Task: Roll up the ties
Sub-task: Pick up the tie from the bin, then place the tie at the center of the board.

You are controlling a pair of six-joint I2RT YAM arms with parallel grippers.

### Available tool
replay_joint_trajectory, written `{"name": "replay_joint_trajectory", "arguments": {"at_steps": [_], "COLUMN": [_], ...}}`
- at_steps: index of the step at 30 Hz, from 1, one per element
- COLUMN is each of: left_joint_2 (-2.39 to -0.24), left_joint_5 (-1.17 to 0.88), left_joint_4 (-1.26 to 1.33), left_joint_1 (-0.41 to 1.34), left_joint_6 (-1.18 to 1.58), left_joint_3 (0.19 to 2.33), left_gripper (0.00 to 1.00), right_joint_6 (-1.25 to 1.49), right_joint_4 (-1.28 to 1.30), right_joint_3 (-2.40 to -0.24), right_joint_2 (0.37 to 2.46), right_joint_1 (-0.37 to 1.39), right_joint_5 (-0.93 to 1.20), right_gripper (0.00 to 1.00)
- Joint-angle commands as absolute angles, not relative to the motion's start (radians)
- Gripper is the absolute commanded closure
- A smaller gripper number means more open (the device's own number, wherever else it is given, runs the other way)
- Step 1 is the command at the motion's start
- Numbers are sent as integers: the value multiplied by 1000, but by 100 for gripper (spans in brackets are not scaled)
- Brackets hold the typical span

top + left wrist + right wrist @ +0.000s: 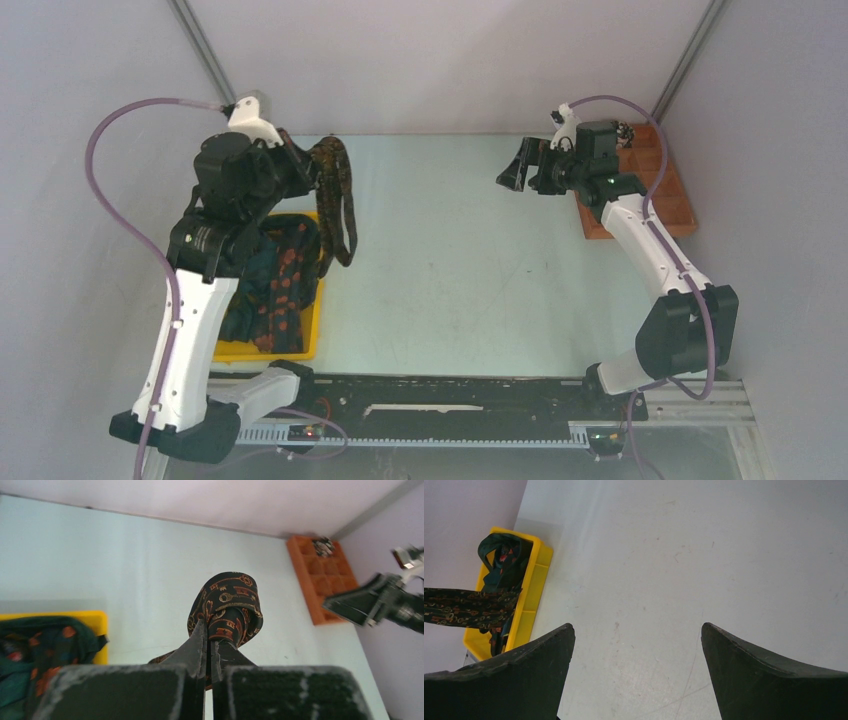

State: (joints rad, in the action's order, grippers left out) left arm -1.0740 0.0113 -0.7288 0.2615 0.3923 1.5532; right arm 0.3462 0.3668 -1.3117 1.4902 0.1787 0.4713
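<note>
My left gripper [318, 172] is shut on a dark tie [337, 200] with orange-brown patterns, held in the air over the far end of the yellow bin [312, 335]. The tie loops over the fingertips and hangs down in two strands. In the left wrist view the fabric [230, 597] bulges just past the pinched jaws of that gripper [220, 625]. More ties [275, 280] lie heaped in the bin. My right gripper [515, 168] hovers open and empty at the far right. Its wrist view shows bare table between the fingers of the gripper [636, 625], and the hanging tie [459, 607] at far left.
An orange compartment tray [655, 190] sits at the far right corner, with a small patterned coil [627, 131] in a back cell. Purple cables arc over both arms. A black rail [450, 395] runs along the near edge. The enclosure's walls stand close on all sides.
</note>
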Motion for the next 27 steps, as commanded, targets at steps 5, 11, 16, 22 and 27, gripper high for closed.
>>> {"name": "replay_joint_trajectory", "arguments": {"at_steps": [5, 11, 16, 22, 27], "left_joint_2": [-1172, -1272, -1399, -1621, -1855], "left_joint_5": [-187, -308, -432, -517, -597], "left_joint_4": [-579, -489, -375, -339, -333], "left_joint_1": [382, 397, 431, 434, 434], "left_joint_6": [388, 422, 435, 444, 454], "left_joint_3": [1670, 1727, 1783, 1977, 2257], "left_gripper": [100, 100, 100, 100, 100], "right_joint_6": [319, 319, 327, 339, 345], "right_joint_4": [317, 324, 314, 319, 328], "right_joint_3": [-1313, -1313, -1297, -1294, -1294], "right_joint_2": [1434, 1428, 1415, 1410, 1404], "right_joint_1": [190, 187, 183, 167, 158], "right_joint_5": [520, 499, 450, 431, 394], "right_gripper": [1, 1, 1, 1, 1]}}
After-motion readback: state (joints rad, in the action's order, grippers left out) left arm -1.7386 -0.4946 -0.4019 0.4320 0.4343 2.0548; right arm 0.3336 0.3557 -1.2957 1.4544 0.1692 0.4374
